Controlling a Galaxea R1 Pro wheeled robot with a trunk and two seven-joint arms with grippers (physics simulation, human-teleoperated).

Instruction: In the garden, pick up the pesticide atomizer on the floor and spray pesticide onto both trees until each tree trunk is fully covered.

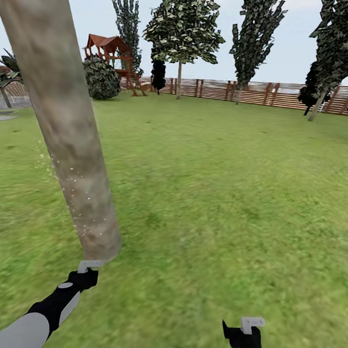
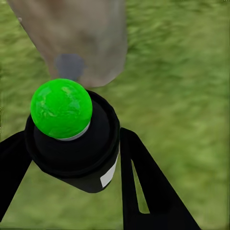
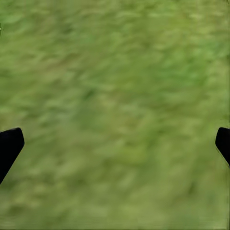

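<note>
A thick, pale tan-grey tree trunk [image 1: 64,116] leans across the left of the head view. Fine white pesticide specks [image 1: 76,196] dot its lower part. My left gripper [image 1: 85,278] hangs just in front of the trunk's foot. In the left wrist view it [image 2: 72,148] is shut on the pesticide atomizer [image 2: 72,139], a black can with a round bright green top that faces the trunk [image 2: 81,38] close ahead. My right gripper [image 1: 248,330] hovers low over the grass at the right; its black fingertips [image 3: 9,143] stand wide apart with nothing between them.
The grass lawn [image 1: 219,187] stretches back to a brown slatted fence [image 1: 251,92]. Along it stand further trees [image 1: 182,33], a round bush [image 1: 101,78] and a red-roofed play tower [image 1: 110,49]. A paved patch [image 1: 2,113] lies at the far left.
</note>
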